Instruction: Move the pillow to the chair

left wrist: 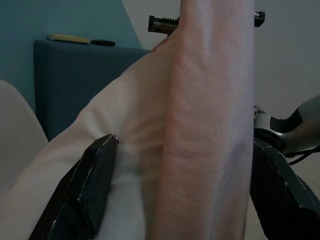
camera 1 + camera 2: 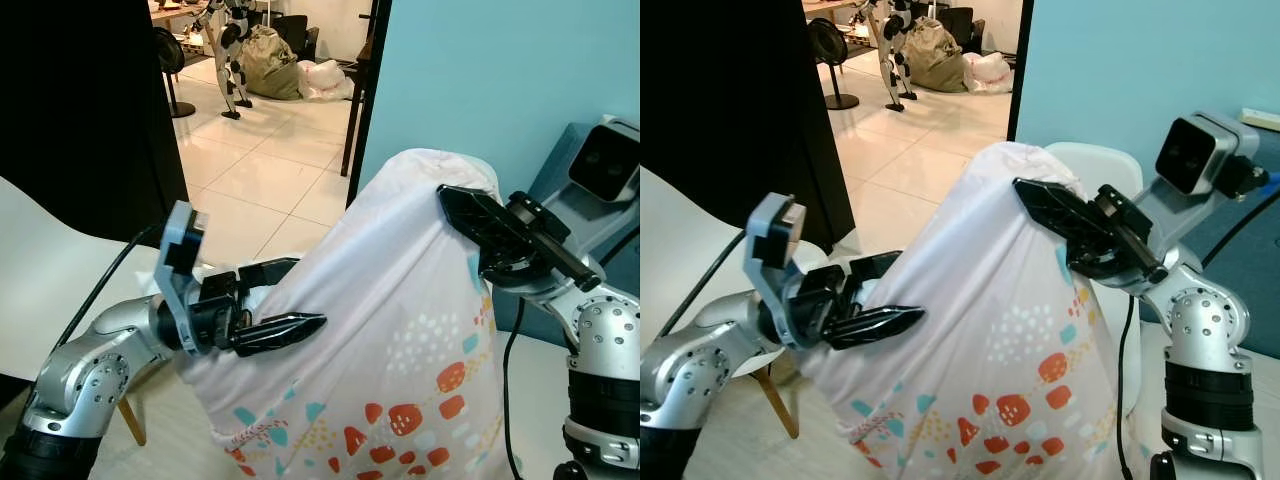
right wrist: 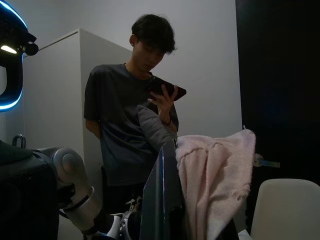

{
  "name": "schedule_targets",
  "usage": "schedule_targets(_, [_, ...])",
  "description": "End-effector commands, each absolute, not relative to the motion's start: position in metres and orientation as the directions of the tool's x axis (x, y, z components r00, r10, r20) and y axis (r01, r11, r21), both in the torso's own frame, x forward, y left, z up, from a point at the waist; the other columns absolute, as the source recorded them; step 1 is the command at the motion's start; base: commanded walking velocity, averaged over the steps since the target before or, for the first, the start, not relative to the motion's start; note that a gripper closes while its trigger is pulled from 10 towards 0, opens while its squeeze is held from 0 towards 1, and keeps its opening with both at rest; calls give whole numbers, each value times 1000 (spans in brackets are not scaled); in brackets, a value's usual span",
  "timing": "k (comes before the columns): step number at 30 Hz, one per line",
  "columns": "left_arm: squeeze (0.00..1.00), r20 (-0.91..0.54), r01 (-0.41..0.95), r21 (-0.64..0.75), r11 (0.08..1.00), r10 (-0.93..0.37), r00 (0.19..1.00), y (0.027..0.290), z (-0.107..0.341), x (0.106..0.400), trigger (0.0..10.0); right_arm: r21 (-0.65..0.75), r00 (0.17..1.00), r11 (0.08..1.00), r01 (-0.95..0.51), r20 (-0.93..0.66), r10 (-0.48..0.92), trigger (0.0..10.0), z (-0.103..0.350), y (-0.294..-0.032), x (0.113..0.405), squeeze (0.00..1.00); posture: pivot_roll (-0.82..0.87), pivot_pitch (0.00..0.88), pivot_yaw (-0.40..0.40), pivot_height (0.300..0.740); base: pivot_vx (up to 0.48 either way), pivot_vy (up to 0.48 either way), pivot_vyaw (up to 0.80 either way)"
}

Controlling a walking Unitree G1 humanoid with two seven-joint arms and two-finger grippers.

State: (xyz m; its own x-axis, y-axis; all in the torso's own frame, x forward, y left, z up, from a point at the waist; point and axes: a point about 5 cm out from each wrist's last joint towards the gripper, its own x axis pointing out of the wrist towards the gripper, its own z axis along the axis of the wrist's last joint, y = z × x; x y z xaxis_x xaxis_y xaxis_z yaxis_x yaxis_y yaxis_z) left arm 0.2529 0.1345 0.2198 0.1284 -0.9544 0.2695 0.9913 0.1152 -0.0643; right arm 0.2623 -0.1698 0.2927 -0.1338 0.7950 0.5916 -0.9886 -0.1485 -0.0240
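The pillow [image 2: 390, 340], white with red, teal and yellow spots, stands upright in front of me, held up between both arms. My left gripper [image 2: 308, 292] is open around a fold of its left side; the left wrist view has that fabric [image 1: 200, 125] between the two spread black fingers [image 1: 95, 185]. My right gripper [image 2: 462, 207] is shut on the pillow's top right corner, one finger lying over the cloth [image 3: 215, 180]. Directly behind the pillow, a white chair back [image 2: 1105, 165] rises against the blue wall.
A white seat with a wooden leg [image 2: 132, 420] is at my left. A black panel [image 2: 80, 100] stands beyond it. A dark blue cabinet [image 2: 560, 165] is on the right. A tiled floor [image 2: 270, 160] leads to another humanoid robot [image 2: 230, 45] and bags [image 2: 272, 65]. A person [image 3: 130, 130] holding a phone stands nearby.
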Motion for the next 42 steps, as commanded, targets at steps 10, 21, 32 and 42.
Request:
schedule_targets(10, [184,281,996,-63,68,-956,83,138,218,241,0,-69,-157,-145,-987,587,794,0,299,-167,261,0,39,0,-39,740,0,0,0])
schedule_targets(21, [165,340,991,-41,124,-931,130,147,230,246,0,-31,-116,-119,-992,553,825,0,288,-159,264,0,44,0,-38,740,0,0,0])
schedule_targets(32, [153,410,993,-50,108,-904,119,144,236,247,0,27,38,29,-999,452,891,0,266,-142,279,0,37,0,-28,740,0,0,0])
schedule_targets(42, [0,531,980,-46,194,-826,189,144,251,263,0,85,81,57,-995,310,947,0,232,-116,279,0,35,0,-30,740,0,0,0])
